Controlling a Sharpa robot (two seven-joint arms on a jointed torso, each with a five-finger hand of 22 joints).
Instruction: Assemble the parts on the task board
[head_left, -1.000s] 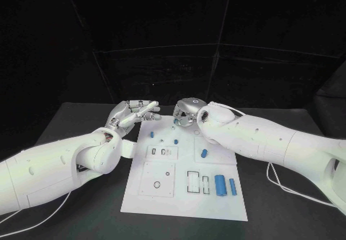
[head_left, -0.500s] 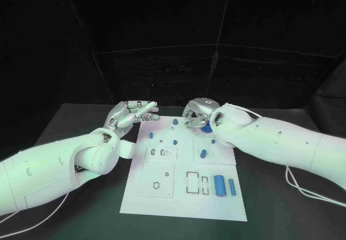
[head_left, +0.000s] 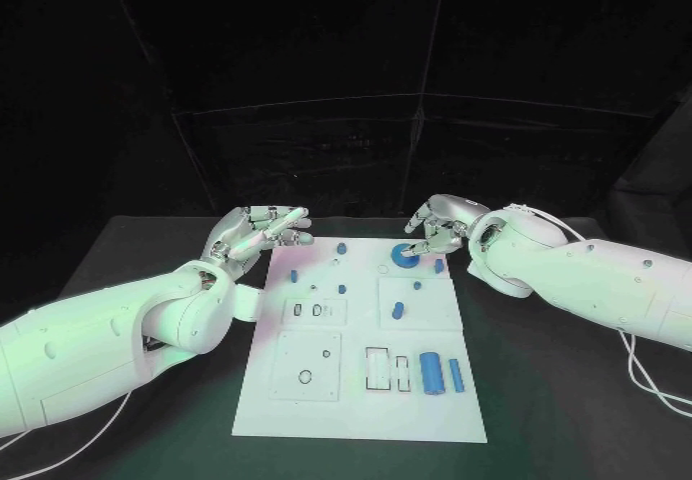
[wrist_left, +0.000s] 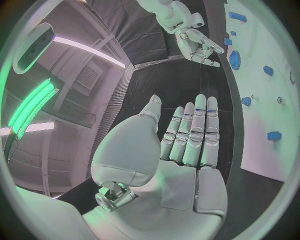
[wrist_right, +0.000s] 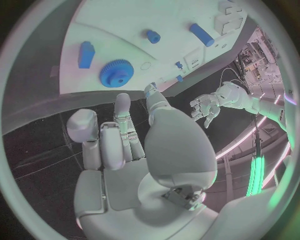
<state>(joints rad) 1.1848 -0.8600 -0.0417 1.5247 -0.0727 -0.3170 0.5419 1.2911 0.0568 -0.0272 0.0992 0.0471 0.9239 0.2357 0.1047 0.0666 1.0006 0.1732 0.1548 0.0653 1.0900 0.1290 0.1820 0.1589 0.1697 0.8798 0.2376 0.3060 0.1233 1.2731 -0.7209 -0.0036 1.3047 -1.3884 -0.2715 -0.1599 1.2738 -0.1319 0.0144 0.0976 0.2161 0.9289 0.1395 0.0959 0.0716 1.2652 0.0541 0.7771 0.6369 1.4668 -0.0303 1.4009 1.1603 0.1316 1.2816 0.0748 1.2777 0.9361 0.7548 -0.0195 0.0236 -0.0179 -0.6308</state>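
while the left robot hand (head_left: 260, 232) hovers empty with fingers apart beside the task board's (head_left: 361, 400) far left corner, small blue parts (head_left: 293, 274) dot the white plate. a blue gear (head_left: 401, 257) lies flat near its far right edge, just beside the right robot hand (head_left: 437, 224), also empty and spread. two blue cylinders (head_left: 431, 373) lie lengthwise toward the robot on the task board.

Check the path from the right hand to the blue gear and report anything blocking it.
Nothing visible blocks it. The right hand hovers open at the far right corner of the task board, just beside the blue gear. In the right wrist view only bare board lies between fingertips and gear.
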